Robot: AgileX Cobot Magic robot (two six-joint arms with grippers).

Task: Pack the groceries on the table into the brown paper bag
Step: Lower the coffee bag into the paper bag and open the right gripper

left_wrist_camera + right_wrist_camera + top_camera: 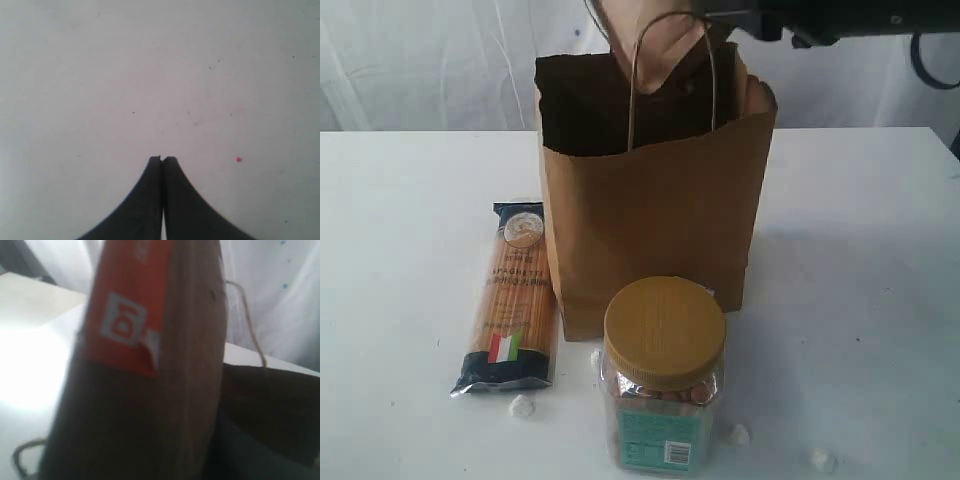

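Two groceries lie out on the surface (410, 200), a third hangs over the brown paper bag (650, 220). Your left pincer (163, 159): clenched, fingertips pressed together, nothing between them, only bare white surface and a pink speck (238, 159) below it; the exterior view does not show it. Leftmost in that view, the spaghetti packet with Italian flag (510, 300) lies flat, long axis running 12 to 6, flag end at 6, at about 8 o'clock of the bag, close against its wall; can't tell if touching. Bag stands upright mid-surface, mouth open, front loop handle (632, 100) sticking up. At 6 o'clock of the bag the yellow-lidded clear jar (665, 375) stands upright, nearest the camera, teal label facing it. Small white lumps: one (522, 405) at 6 o'clock of the packet, two more (738, 434) at 4 o'clock of the jar. Over the bag's mouth, at its 12 o'clock, the brown orange-labelled pouch (655, 45) hangs in the air under your right arm (820, 18). Your right pincer is grasping that pouch; its fingers are only partly in frame, and the pouch fills the right wrist view.
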